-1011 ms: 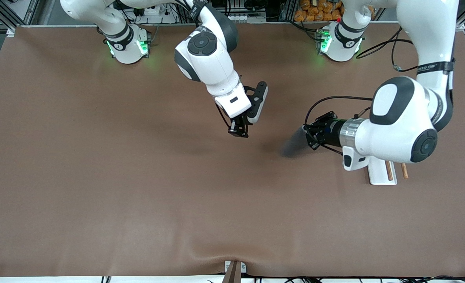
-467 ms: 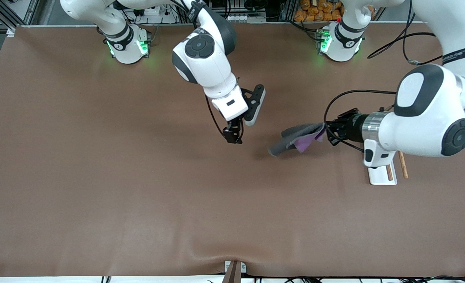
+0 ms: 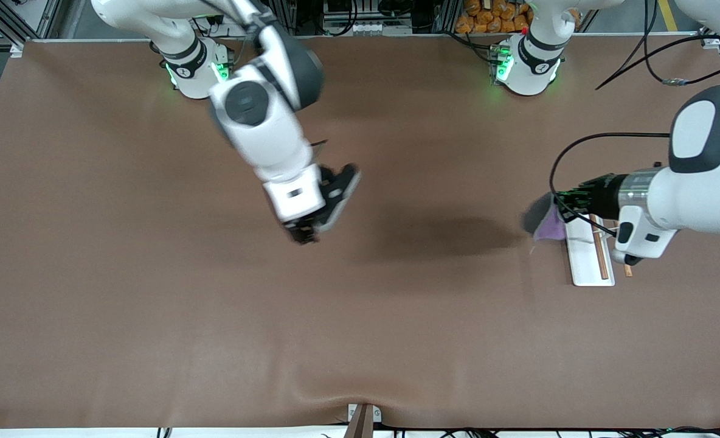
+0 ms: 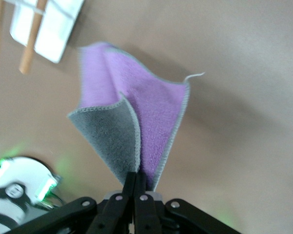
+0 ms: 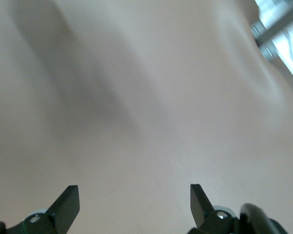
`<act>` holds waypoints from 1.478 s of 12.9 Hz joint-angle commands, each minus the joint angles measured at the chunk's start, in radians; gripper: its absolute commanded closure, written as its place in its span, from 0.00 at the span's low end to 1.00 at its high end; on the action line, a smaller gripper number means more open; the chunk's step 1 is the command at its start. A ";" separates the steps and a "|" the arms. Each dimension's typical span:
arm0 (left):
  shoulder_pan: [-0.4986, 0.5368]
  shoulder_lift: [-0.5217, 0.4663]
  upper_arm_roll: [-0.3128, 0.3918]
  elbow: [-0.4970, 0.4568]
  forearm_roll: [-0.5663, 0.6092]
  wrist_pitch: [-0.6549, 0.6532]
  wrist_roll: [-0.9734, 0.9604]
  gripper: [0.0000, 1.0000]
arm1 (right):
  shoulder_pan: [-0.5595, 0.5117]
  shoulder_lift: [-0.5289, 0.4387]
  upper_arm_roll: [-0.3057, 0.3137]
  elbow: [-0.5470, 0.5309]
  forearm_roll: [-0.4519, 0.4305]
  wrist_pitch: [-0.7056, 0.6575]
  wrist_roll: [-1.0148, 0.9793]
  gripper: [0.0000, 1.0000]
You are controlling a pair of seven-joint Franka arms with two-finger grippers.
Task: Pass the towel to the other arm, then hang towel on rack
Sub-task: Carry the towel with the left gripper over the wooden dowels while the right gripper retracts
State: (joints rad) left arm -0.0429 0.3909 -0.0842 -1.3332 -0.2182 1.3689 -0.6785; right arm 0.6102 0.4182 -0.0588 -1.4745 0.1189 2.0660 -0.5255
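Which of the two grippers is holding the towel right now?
The left gripper, shut on the towel beside the rack; the right gripper is open and empty.

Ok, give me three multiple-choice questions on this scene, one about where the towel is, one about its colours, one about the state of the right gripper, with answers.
1. Where is the towel?
A. Lying flat mid-table
B. Pinched in the left gripper, up in the air beside the rack
C. Draped over the rack's rods

2. Which colours does the towel show?
A. Grey and purple
B. White and brown
C. Green only

3. What state is the right gripper in?
A. Shut on the towel
B. Shut on nothing
C. Open, holding nothing

Answers: 1 B, the left wrist view shows the fingers clamped on a corner. 2 A, one face is grey, the other purple. 3 C, its fingers stand apart over bare table.
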 commanded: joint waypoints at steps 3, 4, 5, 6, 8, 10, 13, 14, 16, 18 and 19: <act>0.070 -0.006 -0.003 -0.004 0.065 -0.014 0.209 1.00 | -0.297 -0.122 0.016 -0.017 0.011 -0.291 0.016 0.00; 0.086 -0.004 -0.003 -0.004 0.069 -0.014 0.253 1.00 | -0.358 -0.145 0.016 -0.017 0.011 -0.326 0.028 0.00; 0.099 -0.001 -0.003 -0.004 0.069 -0.013 0.296 1.00 | -0.413 -0.165 0.016 -0.017 0.010 -0.366 0.053 0.00; 0.116 0.000 -0.003 -0.004 0.071 -0.013 0.328 1.00 | -0.459 -0.189 0.013 -0.020 0.005 -0.398 0.105 0.00; 0.146 0.023 -0.003 -0.004 0.092 -0.011 0.372 1.00 | -0.512 -0.239 0.010 -0.021 -0.025 -0.475 0.246 0.00; 0.156 0.037 -0.003 -0.004 0.152 -0.005 0.442 1.00 | -0.518 -0.303 0.011 -0.027 -0.120 -0.550 0.411 0.00; 0.215 0.046 -0.003 -0.004 0.183 -0.001 0.563 1.00 | -0.561 -0.364 0.016 -0.032 -0.128 -0.612 0.525 0.00; 0.224 0.057 -0.003 -0.004 0.189 0.005 0.585 1.00 | -0.576 -0.383 0.017 -0.032 -0.127 -0.624 0.525 0.00; 0.254 0.062 -0.003 -0.004 0.224 0.033 0.640 1.00 | -0.595 -0.404 0.017 -0.030 -0.127 -0.624 0.527 0.00; 0.279 0.066 -0.003 -0.006 0.229 0.044 0.718 1.00 | -0.624 -0.406 0.022 -0.024 -0.113 -0.620 0.530 0.00; 0.290 0.071 -0.003 -0.004 0.229 0.045 0.738 1.00 | -0.639 -0.406 0.025 -0.023 -0.105 -0.620 0.530 0.00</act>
State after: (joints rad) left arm 0.2285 0.4564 -0.0797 -1.3427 -0.0129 1.4041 0.0112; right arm 0.0152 0.0323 -0.0614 -1.4774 0.0023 1.4395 -0.0141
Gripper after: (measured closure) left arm 0.982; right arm 0.000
